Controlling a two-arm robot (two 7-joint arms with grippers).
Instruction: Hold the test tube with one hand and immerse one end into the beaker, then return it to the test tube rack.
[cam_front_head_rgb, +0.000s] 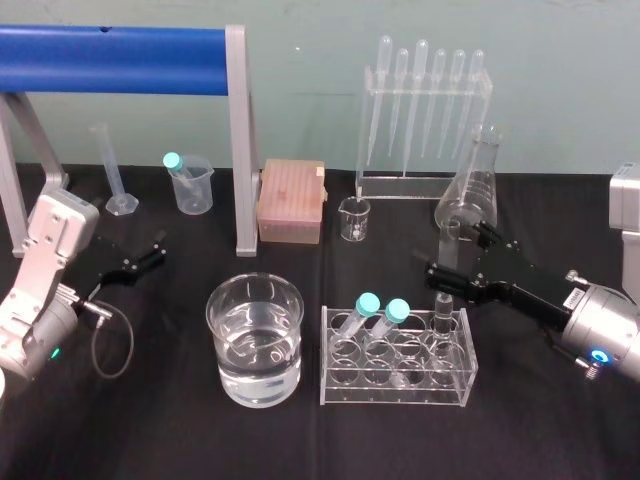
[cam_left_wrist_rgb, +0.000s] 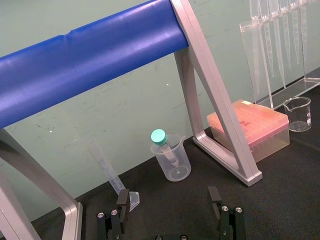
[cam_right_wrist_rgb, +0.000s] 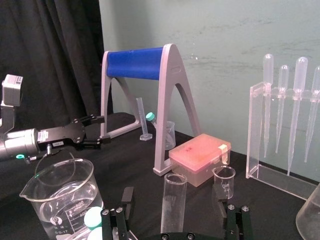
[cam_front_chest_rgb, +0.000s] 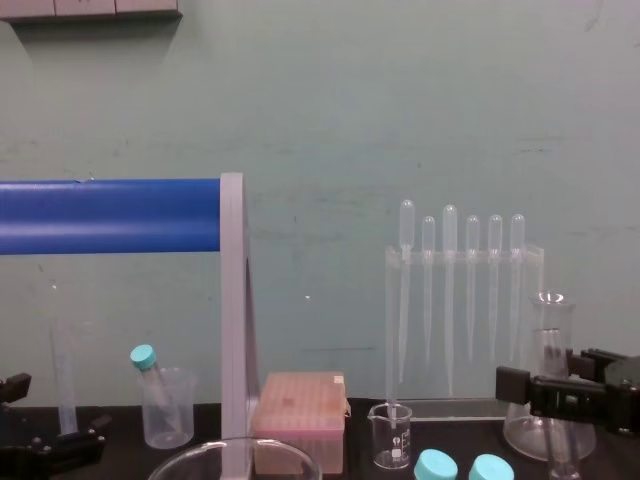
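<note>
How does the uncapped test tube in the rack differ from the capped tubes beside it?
The test tube has an open mouth; the capped tubes wear teal caps. The test tube stands upright; the capped tubes lean. The open right claw faces the test tube, not the capped tubes. All sit in the rack.

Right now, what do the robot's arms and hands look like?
Both arms are silver-grey with rounded wrists and a small glowing light. The left hand and right hand are black, two slim fingers each. A thin grey cable loops off the left wrist.
</note>
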